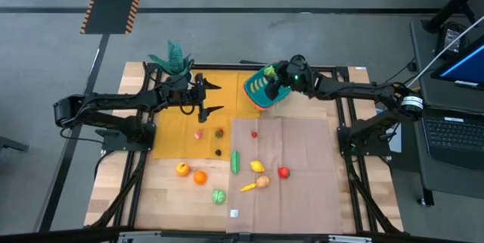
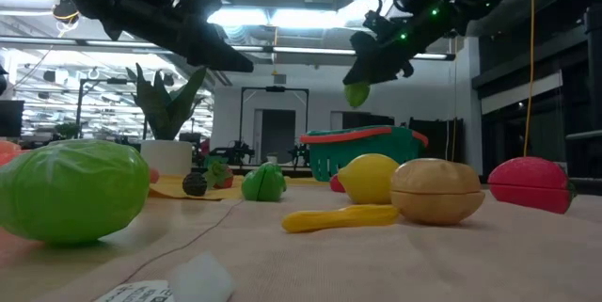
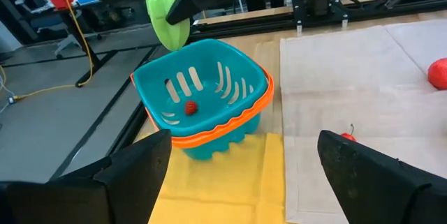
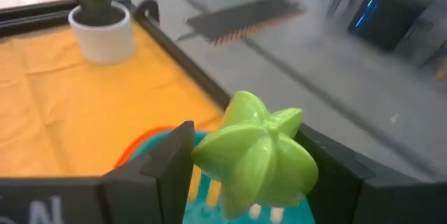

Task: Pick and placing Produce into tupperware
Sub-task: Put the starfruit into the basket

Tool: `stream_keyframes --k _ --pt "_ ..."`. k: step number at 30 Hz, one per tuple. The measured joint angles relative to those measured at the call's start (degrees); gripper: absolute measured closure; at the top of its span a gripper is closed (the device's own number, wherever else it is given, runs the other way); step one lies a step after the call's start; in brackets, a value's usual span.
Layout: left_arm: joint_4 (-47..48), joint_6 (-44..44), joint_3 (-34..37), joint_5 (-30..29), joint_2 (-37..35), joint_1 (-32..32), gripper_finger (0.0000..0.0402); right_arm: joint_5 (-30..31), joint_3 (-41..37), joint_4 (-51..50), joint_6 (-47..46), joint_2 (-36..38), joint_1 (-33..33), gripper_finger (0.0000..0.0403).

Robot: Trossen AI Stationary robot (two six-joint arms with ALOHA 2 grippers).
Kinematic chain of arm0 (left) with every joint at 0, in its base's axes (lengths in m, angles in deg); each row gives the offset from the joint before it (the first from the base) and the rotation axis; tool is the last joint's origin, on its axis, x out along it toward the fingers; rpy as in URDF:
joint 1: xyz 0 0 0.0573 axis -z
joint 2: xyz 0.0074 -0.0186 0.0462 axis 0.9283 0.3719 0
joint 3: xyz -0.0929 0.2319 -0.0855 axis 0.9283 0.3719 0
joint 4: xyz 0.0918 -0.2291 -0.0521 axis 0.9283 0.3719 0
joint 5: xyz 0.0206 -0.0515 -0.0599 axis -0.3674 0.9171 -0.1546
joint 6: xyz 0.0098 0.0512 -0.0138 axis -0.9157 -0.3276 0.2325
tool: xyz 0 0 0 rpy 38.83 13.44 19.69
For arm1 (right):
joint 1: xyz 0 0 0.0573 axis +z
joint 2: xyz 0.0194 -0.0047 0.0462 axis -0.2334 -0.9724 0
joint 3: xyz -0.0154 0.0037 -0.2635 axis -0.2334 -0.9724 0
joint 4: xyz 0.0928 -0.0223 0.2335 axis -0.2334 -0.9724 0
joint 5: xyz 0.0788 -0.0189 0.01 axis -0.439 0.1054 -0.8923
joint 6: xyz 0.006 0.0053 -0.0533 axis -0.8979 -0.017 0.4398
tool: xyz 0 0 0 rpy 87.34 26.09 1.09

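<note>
Right hand (image 1: 271, 81) is gripping a pale green, ribbed, star-shaped toy fruit (image 4: 255, 155) between its two dark fingers, and I am holding it just above the tupperware (image 1: 259, 89), which is sitting at about 12 o'clock on the counter (image 1: 181, 197). Left hand (image 1: 203, 97) is waiting with its fingers spread wide and empty at about 10 o'clock, near the teal potted plant (image 1: 172, 60).

Risks I am judging from here: the fruit is hanging over the container's far rim rather than its middle, so a release now could bounce it off the wavy orange-red edge and onto the yellow cloth (image 1: 178, 129). The fruit looks smooth, hard plastic, so it could also slip or roll. The container looks light, so a nudge from the fingers could tip it.

The tupperware is glossy teal plastic, rounded-square, with pale slots in its bottom, and one small red piece (image 3: 190, 107) is already lying inside. The remaining produce (image 1: 259, 166) is lying scattered at about 6 o'clock, on a tan cloth, the yellow cloth and bare wood slats.
</note>
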Motion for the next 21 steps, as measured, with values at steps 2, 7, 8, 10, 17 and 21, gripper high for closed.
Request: stream_keyframes --k 2,7,8,10,17,21 --pt "0.0 0.0 0.0 0.0 0.0 0.0 0.0051 -4.0 1.5 -3.8 -2.1 0.0 -2.2 0.0187" --pt "0.0 0.0 0.0 0.0 0.0 0.0 0.0050 -12.3 5.6 -11.2 -4.3 0.0 -6.3 0.0187" --pt "0.0 0.0 0.0 0.0 0.0 0.0 0.0048 -13.4 6.5 -12.7 -4.7 0.0 -6.9 0.0187" --pt "0.0 0.0 0.0 0.0 0.0 0.0 0.0047 -15.3 8.0 -15.6 -5.2 0.0 -7.8 0.0187" --pt "0.0 0.0 0.0 0.0 0.0 0.0 0.0052 -17.7 13.7 -22.9 -3.5 -3.2 -8.6 0.0187" --pt "0.0 0.0 0.0 0.0 0.0 0.0 0.0048 -17.9 18.4 -27.0 -2.0 -7.6 -8.6 0.0187"
